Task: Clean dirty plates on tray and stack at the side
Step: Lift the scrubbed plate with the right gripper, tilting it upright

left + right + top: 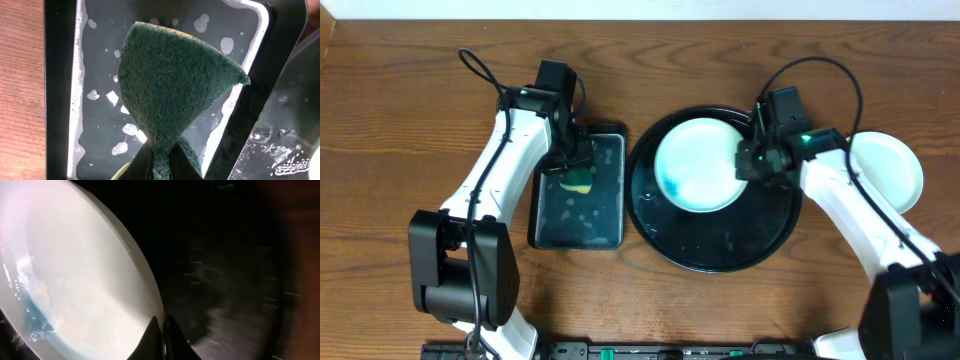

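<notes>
Green scouring sponge point(175, 85) fills left wrist view, pinched tight in left gripper point(161, 157) over wet rectangular black tray point(60, 100), suds on it. Right wrist: right gripper point(164, 330) fingers together on rim of pale mint round plate point(75, 280), teal smear lower left, glossy round black tray point(225, 270) under it. Overhead: that plate sits upper centre of round tray, not yet clean; one pale plate point(890, 175) off-tray on wooden table point(400, 100), right of frame, looks done. Scrub and stack remain.

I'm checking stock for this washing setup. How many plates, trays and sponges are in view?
Plates: 2 (mint plate in the round tray, pale plate on the table to its right)
Trays: 2 (round tray, rectangular tray)
Sponges: 1 (sponge)
Total: 5
</notes>
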Robot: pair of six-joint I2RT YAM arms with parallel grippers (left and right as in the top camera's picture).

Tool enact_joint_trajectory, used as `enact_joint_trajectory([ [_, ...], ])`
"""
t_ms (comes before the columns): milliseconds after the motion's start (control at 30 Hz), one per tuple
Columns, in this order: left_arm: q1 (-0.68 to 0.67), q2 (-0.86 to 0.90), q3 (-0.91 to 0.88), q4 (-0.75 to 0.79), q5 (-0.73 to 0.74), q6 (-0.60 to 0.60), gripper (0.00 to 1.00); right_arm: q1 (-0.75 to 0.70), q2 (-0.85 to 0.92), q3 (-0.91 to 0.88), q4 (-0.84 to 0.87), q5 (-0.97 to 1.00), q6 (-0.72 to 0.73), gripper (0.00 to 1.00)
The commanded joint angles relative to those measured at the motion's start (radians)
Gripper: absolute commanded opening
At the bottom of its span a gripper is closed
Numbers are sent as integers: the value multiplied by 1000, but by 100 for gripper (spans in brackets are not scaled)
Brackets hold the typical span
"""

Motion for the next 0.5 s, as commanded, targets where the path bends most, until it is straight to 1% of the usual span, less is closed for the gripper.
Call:
enact_joint_trajectory([
  [0,4,-1,-6,-2,-17,28,8,8,-41,4,-25,233,-44,1],
  [100,4,0,-6,2,-17,28,8,19,-70,4,-40,316,-53,1],
  [267,4,0,-6,5,-17,28,8,46,-115,4,-25,382,-52,1],
  [367,4,0,-6,5,-17,28,8,84,-142,4,-3,467,-53,1],
  [467,4,0,-8,6,-17,28,8,125,-154,4,20,561,-90,1],
])
